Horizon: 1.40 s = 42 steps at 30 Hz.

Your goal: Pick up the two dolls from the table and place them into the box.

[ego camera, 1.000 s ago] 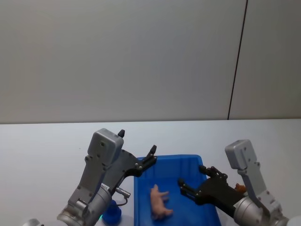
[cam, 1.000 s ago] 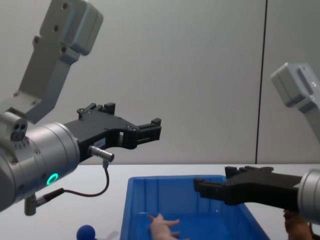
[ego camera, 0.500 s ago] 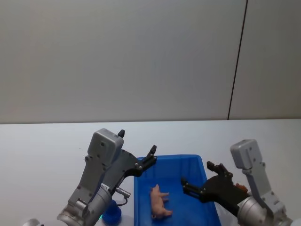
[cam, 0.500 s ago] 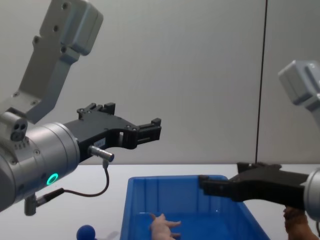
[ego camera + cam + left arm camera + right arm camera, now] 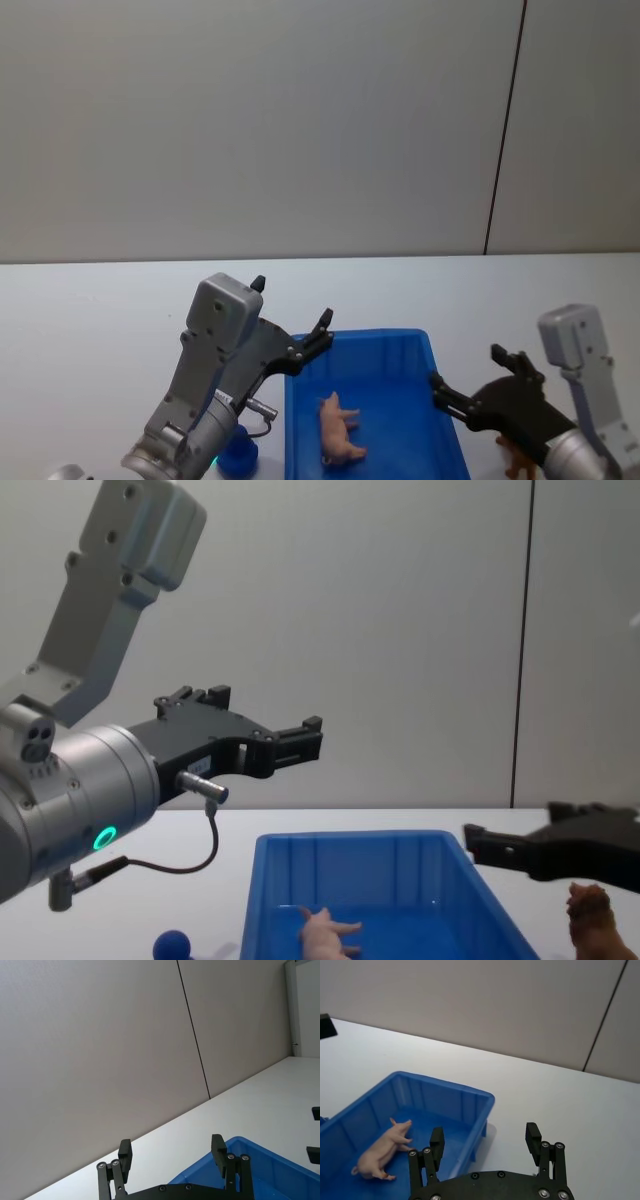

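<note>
A pale pink doll (image 5: 338, 430) (image 5: 382, 1155) (image 5: 330, 935) lies on its side inside the blue box (image 5: 360, 337) (image 5: 445, 1090) (image 5: 350, 865). On the white table (image 5: 100, 310) just right of the box stands a reddish-brown doll (image 5: 518, 462) (image 5: 590, 920). My right gripper (image 5: 467, 366) (image 5: 485, 1132) (image 5: 512, 822) hovers open and empty past the box's right rim, above and slightly in front of the brown doll. Raised over the box's left rim, my left gripper (image 5: 292, 300) (image 5: 171, 1145) is also open and holds nothing.
A small blue ball (image 5: 238, 450) (image 5: 172, 945) rests on the table left of the box, under my left arm. A plain grey wall rises behind the table's far edge. White tabletop stretches beyond and to the right of the box.
My right gripper has moved rightward, from over the box's inside to beyond its right rim, uncovering more of the brown doll. The left arm and the pink doll have stayed put.
</note>
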{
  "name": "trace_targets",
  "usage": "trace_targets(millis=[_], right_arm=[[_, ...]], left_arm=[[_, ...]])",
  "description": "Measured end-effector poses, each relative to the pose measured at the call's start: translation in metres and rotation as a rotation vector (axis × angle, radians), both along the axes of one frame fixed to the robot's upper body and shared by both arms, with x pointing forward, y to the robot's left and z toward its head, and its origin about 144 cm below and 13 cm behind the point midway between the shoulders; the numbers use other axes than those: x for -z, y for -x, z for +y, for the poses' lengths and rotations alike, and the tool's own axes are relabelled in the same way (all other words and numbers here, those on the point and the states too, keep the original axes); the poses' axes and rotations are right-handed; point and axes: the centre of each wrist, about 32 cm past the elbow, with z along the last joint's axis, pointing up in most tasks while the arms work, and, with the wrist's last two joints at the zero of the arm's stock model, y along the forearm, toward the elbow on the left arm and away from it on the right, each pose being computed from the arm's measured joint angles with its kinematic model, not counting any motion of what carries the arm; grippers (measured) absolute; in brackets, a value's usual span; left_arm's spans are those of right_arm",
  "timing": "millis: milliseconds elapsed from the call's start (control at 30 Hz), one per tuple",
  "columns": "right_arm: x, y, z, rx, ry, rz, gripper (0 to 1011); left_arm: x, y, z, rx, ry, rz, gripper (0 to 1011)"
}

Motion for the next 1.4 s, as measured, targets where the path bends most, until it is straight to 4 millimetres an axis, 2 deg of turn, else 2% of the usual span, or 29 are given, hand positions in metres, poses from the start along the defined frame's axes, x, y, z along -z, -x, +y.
trace_targets(millis=[467,1067,1167,1233,1400], right_arm=[[0.012,0.019,-0.014,0.105,0.023,0.067,1001],[0.036,0.03,-0.022,0.138,0.046,0.197,1001],[0.041,0.031,-0.022,0.137,0.05,0.215,927],[0.041,0.031,-0.022,0.137,0.05,0.218,912],[0.045,0.032,-0.022,0.134,0.053,0.231,760]], left_arm=[[0.0,0.0,0.0,0.0,0.0,0.0,1001],[0.0,0.0,0.0,0.0,0.0,0.0,1001],[0.0,0.0,0.0,0.0,0.0,0.0,1001],[0.0,0.0,0.0,0.0,0.0,0.0,1001],[0.0,0.0,0.0,0.0,0.0,0.0,1001]])
